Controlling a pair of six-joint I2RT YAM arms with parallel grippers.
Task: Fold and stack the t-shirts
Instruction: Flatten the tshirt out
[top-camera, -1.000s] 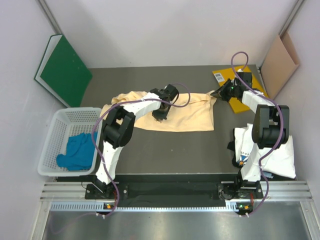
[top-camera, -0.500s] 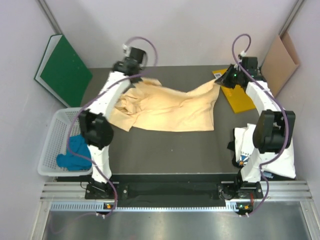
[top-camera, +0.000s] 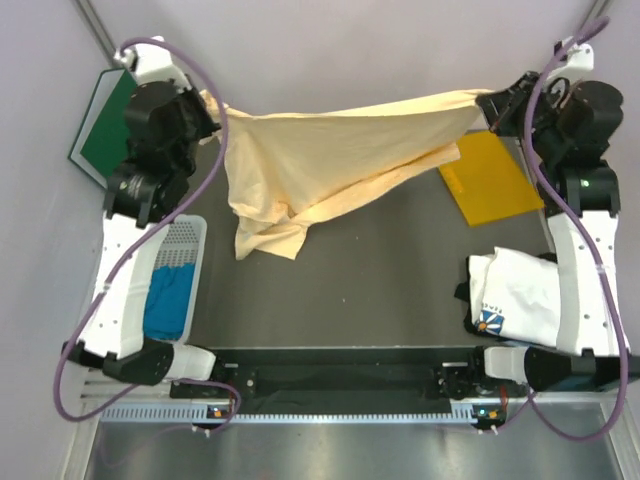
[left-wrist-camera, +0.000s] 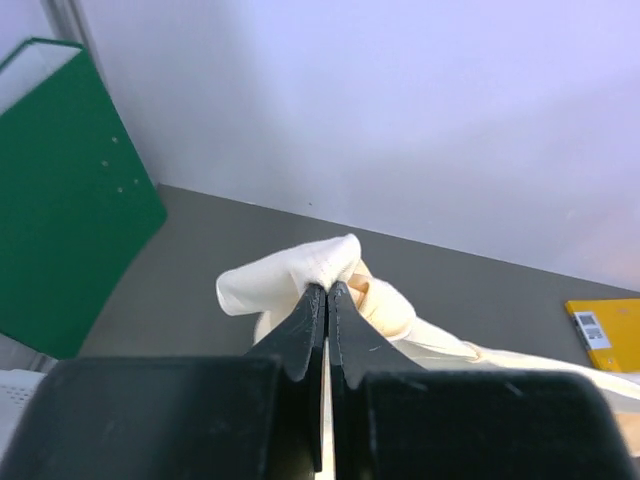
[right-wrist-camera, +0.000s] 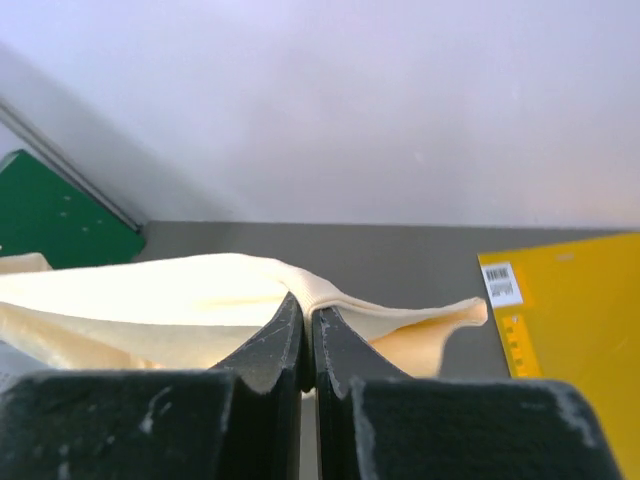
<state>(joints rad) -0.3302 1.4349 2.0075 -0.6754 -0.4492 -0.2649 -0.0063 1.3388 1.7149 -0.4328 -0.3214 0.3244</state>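
A pale peach-yellow t-shirt (top-camera: 330, 150) hangs stretched in the air above the far part of the table, its lower folds trailing down to the dark surface. My left gripper (top-camera: 208, 105) is shut on its left end (left-wrist-camera: 330, 265), and my right gripper (top-camera: 490, 100) is shut on its right end (right-wrist-camera: 330, 295). A white t-shirt with a small blue-orange print (top-camera: 520, 295) lies folded at the near right. A teal-blue t-shirt (top-camera: 165, 305) sits in the white basket (top-camera: 190, 235) at the left, partly hidden by my left arm.
A flat bright-yellow folder (top-camera: 490, 180) lies on the table at the far right, under the raised cloth's right end. A green binder (top-camera: 105, 140) leans against the left wall. The back wall stands close behind both raised grippers.
Both grippers have risen and moved apart, lifting the peach-yellow t-shirt off the table and stretching it out between them; earlier it lay spread on the surface.
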